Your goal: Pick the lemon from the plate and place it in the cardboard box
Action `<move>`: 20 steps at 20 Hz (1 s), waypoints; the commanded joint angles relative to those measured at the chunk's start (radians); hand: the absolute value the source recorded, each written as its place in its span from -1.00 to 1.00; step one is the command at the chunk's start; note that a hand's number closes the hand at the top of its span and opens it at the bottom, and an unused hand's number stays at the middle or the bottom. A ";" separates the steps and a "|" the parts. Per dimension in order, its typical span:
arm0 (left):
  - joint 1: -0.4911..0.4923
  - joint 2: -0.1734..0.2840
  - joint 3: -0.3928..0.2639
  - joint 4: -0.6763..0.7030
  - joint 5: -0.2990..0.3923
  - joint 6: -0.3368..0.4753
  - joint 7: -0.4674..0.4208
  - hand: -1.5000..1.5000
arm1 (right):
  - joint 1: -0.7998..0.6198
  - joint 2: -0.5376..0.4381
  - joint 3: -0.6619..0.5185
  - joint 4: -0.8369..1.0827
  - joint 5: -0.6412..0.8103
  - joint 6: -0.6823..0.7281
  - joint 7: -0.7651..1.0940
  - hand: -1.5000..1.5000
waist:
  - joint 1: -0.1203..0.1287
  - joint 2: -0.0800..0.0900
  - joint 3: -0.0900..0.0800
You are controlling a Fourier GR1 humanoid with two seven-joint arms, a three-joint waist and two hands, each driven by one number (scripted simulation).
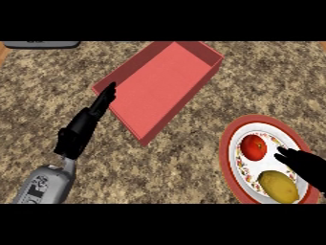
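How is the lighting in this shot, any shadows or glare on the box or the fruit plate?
In the head view the light is even, with no glare; the red box shows darker inner walls at its far corner; the lemon and tomato carry only soft highlights on the plate; the black left hand and right hand show little detail and cast no clear shadow on the counter.

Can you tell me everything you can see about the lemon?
The lemon is yellow and smooth-looking, oval with a small pointed end toward the lower right. It lies on its side on the white middle of the plate, which has a red rim. A red tomato sits just above it on the same plate, a little apart. The right hand reaches over the plate beside the lemon, fingers straight, not holding it yet.
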 commanded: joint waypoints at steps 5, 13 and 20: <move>-0.005 -0.037 0.037 -0.006 -0.045 -0.027 0.016 0.00 | -0.044 0.087 -0.022 0.085 0.129 0.047 -0.105 -1.00 | -0.002 0.000 0.000; 0.037 -0.054 0.050 -0.078 -0.055 -0.063 0.050 0.00 | -0.045 0.197 0.082 0.129 0.293 0.046 -0.094 -1.00 | 0.000 -0.001 0.000; 0.026 -0.017 0.145 -0.009 -0.011 -0.152 -0.006 0.00 | 0.005 0.180 0.016 0.119 0.325 0.092 -0.169 -1.00 | -0.004 -0.001 0.000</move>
